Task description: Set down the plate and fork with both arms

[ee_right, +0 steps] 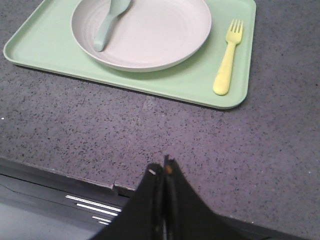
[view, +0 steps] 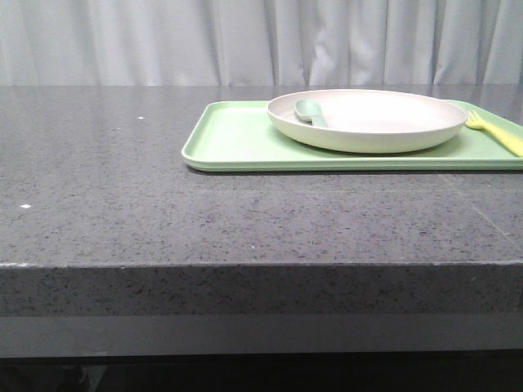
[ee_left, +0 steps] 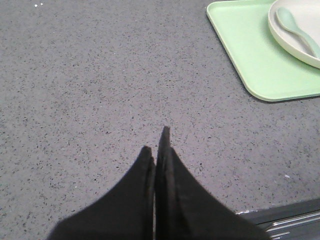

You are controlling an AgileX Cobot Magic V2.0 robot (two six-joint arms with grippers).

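In the front view my arms are out of sight and the fork (view: 496,131) is cut off at the frame edge. The cream plate (ee_right: 141,33) sits on the green tray (ee_right: 45,45), a spoon (ee_right: 111,22) inside it; the pale yellow fork lies beside the plate on the tray. My left gripper (ee_left: 158,145) and right gripper (ee_right: 161,172) are both closed, empty, above the grey table (view: 122,188).

— What do we record for the plate (view: 368,122)?

— We note a large, round, shallow cream plate with a raised rim, resting flat and upright on the light green tray (view: 237,143), a pale grey-green spoon (view: 310,113) lying inside it.

— And the fork (ee_right: 226,59)?

— We find it small, pale yellow, lying flat on the same tray just beside the plate, apart from it, tines pointing away from the table's near edge.
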